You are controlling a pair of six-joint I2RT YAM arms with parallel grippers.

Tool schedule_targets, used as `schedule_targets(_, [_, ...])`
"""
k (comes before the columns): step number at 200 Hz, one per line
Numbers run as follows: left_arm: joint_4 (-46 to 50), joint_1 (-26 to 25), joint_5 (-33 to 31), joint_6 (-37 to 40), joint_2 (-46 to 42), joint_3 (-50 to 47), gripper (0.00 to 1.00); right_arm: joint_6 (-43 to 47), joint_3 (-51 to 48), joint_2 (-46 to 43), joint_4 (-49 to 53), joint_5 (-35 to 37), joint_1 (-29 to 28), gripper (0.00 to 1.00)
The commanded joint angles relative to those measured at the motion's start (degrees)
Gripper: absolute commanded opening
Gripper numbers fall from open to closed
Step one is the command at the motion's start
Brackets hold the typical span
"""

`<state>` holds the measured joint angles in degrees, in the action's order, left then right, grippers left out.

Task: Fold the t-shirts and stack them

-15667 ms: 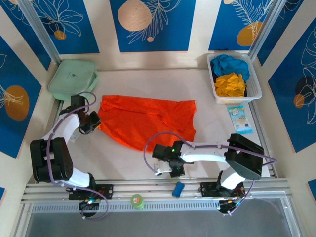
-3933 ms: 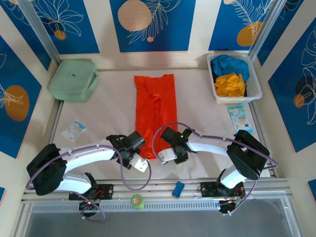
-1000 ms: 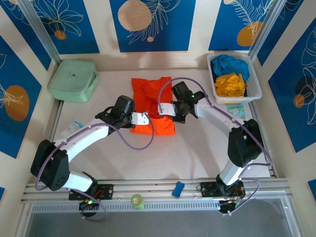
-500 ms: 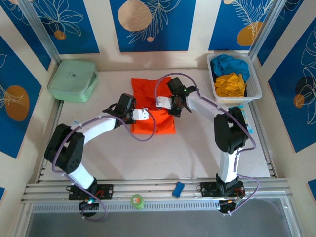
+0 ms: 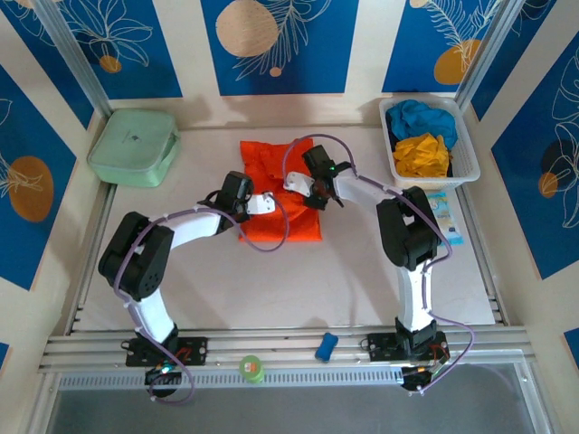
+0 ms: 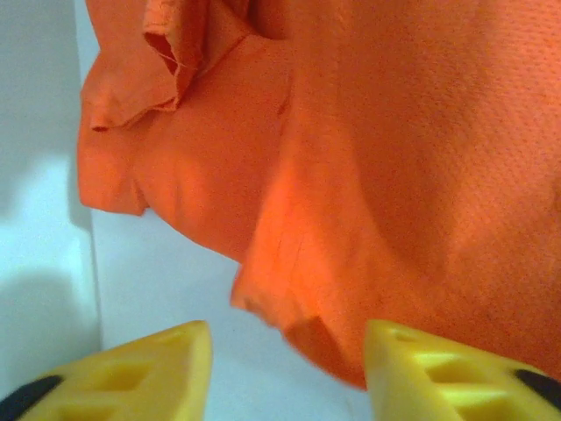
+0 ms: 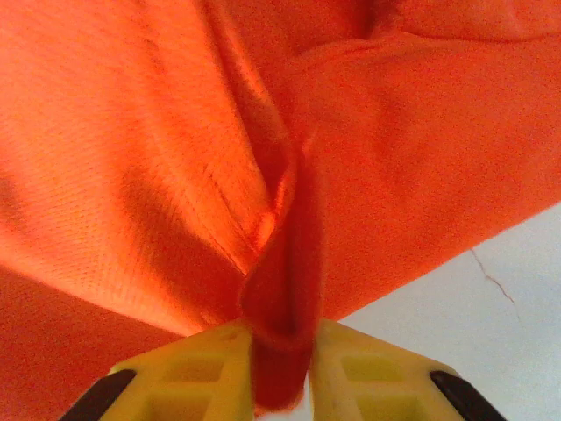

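Orange cloth, thin and limp: the orange t-shirt (image 5: 294, 226) lies folded on the table (image 5: 226, 280), far middle, between the two arms. It looks light and floppy, so I'd guess a single lifted layer would slide off the rest; better to pinch a doubled edge or corner, all layers together. The right gripper (image 7: 280, 338) nips a ridge of the fabric between narrow jaws. The left gripper (image 6: 287, 340) gapes with nothing in it, a loose corner just beside one finger. The yellow t-shirt (image 5: 422, 155) and blue t-shirt (image 5: 414, 117) sit crumpled in the white basket (image 5: 467, 161).
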<state>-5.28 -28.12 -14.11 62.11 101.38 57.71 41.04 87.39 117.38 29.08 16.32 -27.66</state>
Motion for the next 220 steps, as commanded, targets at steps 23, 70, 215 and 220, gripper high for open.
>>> schedule_targets(23, [-6.91,1.61,-4.92,-3.28,-0.51,1.90,0.69,-7.90,5.85,0.54,-2.21,2.10,1.80,0.47])
schedule_targets(70, [-15.99,3.10,-8.44,-6.79,-8.29,-0.10,0.84,-9.12,5.28,-7.65,-4.56,0.02,3.03,0.60])
schedule_targets(215, [19.79,5.25,31.13,5.38,-36.20,0.24,0.99,20.24,-17.64,-40.35,5.33,-16.40,-1.70,0.69])
schedule_targets(220, [22.21,4.97,30.72,7.67,-35.66,0.29,0.99,22.00,-18.63,-40.07,5.61,-15.82,-2.01,0.69])
